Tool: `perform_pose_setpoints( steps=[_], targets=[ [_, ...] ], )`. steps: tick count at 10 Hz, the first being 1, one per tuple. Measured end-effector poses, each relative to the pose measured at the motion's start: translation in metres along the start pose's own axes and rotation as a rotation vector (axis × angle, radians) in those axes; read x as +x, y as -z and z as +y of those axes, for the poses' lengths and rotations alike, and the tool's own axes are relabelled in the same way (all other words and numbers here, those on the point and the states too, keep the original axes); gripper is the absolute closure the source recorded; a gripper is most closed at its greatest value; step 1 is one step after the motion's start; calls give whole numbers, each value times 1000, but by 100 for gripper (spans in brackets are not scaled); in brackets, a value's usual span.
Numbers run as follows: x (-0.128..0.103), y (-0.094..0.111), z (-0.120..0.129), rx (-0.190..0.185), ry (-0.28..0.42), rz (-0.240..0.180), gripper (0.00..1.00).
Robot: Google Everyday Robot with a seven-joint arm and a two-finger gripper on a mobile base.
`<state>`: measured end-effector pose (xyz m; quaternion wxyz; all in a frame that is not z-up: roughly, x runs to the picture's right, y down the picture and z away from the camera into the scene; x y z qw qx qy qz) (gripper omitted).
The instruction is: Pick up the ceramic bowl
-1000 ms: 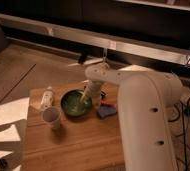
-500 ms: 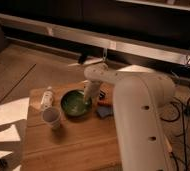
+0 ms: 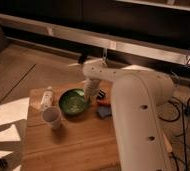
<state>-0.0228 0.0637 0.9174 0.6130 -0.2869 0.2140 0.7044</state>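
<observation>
Wooden table (image 3: pixel 83 145), rectangular, light brown top, standing on a grey floor with a dark wall and a pale horizontal rail behind it. Ceramic bowl (image 3: pixel 73 102): round, shallow, glossy dark green outside with a lighter green interior, resting upright on the table towards its far edge, roughly midway across the visible top. Small pale grey cup (image 3: pixel 51 117): upright, open at the top, standing just in front of and to the left of the bowl as seen in the camera view, close to it but apart. Small white bottle (image 3: pixel 47 97): lying on its side near the table's left far corner, just left of the bowl. Dark blue-grey flat object (image 3: pixel 104 111): lying on the table to the right of the bowl, identity not discernible; an orange-red item (image 3: pixel 104 102) lies just behind it, partly hidden by the arm. Robot arm (image 3: pixel 138 115): white, bulky, rising from the lower right and bending over the far side of the table. Gripper (image 3: pixel 90 93): pointing downwards at the right rim of the bowl, touching or just beside that rim; whether its claw is wide, narrow or holding the rim cannot be told. Sunlit white patches (image 3: pixel 3 127) lie on the floor to the left of the table.
</observation>
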Motion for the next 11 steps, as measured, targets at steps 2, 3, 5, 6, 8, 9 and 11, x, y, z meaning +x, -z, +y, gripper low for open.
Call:
perform_pose_setpoints(
  steps=[2, 3, 5, 6, 8, 9, 11],
  targets=[
    [-7, 23, 0, 36, 1, -34, 100],
    [-11, 38, 3, 58, 11, -54, 100],
    [-22, 68, 17, 85, 45, -109, 100],
    [-26, 82, 25, 98, 68, -135, 100],
    [-28, 106, 34, 124, 106, -178, 100],
    [-28, 115, 35, 135, 114, -193, 100],
    [-21, 129, 33, 149, 102, -206, 100]
  ],
)
